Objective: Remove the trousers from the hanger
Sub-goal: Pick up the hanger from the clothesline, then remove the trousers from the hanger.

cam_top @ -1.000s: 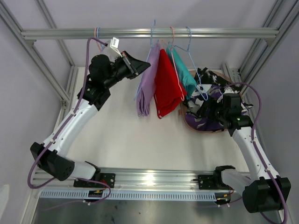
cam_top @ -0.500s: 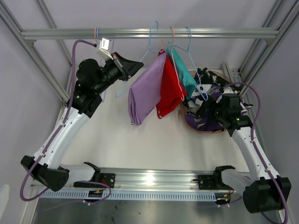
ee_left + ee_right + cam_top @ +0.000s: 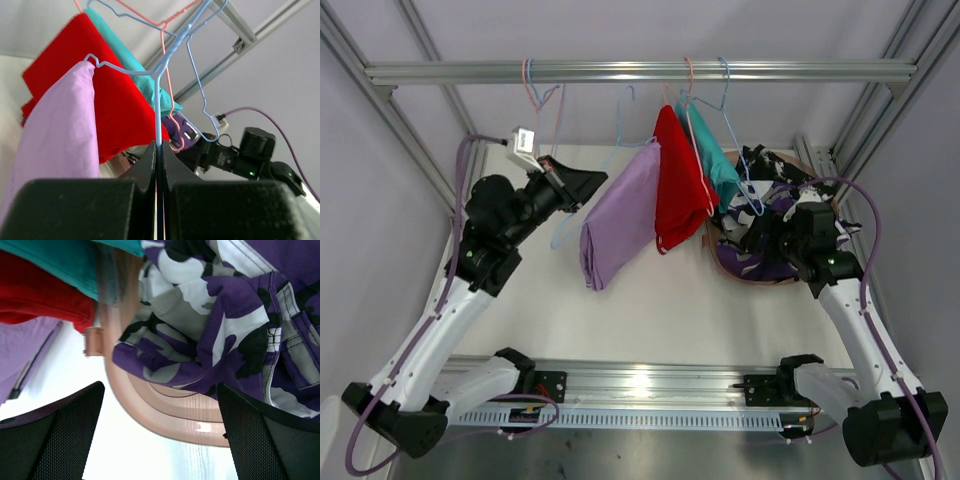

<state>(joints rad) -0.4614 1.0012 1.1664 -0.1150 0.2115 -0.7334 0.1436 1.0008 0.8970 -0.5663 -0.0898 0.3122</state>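
My left gripper [image 3: 576, 186] is shut on the wire of a light-blue hanger [image 3: 620, 120] that carries the lilac trousers [image 3: 616, 216]. The hanger is tilted, with its hook just below the rail [image 3: 770, 71]. In the left wrist view my left gripper [image 3: 158, 148] pinches the hanger wire [image 3: 157, 115], with the lilac trousers [image 3: 60, 130] on the left. Red trousers [image 3: 680, 185] and teal trousers [image 3: 716, 160] hang from the rail. Purple-and-white trousers [image 3: 760, 258] and black speckled trousers [image 3: 770, 165] lie in a basket [image 3: 165, 410]. My right gripper [image 3: 160, 440] is open and empty over the basket rim.
Empty pink and blue hangers [image 3: 535, 90] hang at the rail's left end. Another blue hanger [image 3: 745, 175] carries the teal trousers. Aluminium frame posts [image 3: 420, 150] stand on both sides. The white tabletop [image 3: 640, 310] lies below the garments.
My left gripper has pulled the blue hanger with the lilac trousers left and down, away from the red trousers and off under the rail. The right arm has barely moved.
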